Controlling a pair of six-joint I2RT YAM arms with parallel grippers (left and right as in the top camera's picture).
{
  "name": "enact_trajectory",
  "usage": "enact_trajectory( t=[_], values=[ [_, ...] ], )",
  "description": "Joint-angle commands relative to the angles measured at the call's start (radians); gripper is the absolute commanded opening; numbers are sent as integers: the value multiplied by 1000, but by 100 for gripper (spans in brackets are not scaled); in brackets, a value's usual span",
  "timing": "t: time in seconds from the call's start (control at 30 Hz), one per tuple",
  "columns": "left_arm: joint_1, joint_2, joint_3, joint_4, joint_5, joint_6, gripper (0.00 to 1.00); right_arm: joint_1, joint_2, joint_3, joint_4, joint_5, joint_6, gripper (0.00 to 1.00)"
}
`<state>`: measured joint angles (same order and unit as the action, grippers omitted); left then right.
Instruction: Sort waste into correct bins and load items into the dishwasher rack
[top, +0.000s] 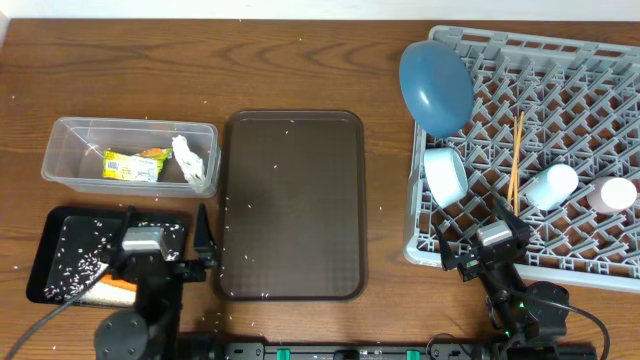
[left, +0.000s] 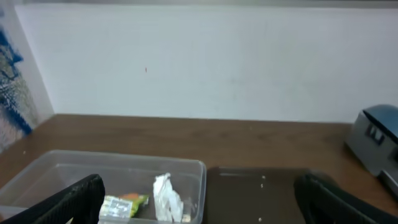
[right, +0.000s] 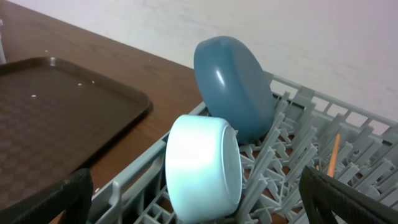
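Sorted waste at the counter's left edge, dishes loaded at its right edge, both grippers spread apart.

The large light-grey plastic lattice rack is seen at the far right corner. The dark brown rectangular serving tray lies at the counter's middle, speckled with white grains. The clear rectangular plastic tub is set by the left edge, the shallow black rectangular tray at the near left corner. In the rack the round blue plate is stood on edge and the pale blue bowl is tipped on its side just beside it. Two small cups and the thin wooden chopsticks are laid further right. The yellow-green snack wrapper and crumpled white tissue are held in the tub. Loose white rice grains and an orange carrot are held in the black tray. The left gripper and the right gripper are parted wide, with nothing between the fingers.
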<state>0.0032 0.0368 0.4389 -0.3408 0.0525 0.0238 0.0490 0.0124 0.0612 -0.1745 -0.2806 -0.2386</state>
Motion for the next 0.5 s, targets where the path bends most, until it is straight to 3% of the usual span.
enact_trajectory(
  t=[0.0,0.47],
  values=[
    [-10,-29,-86,50,1,5,98,-9,-6,-5,0,-5,-2,99],
    [-47,-35,-427,409,10,5,98,-9,-6,-5,0,-5,-2,99]
  ],
)
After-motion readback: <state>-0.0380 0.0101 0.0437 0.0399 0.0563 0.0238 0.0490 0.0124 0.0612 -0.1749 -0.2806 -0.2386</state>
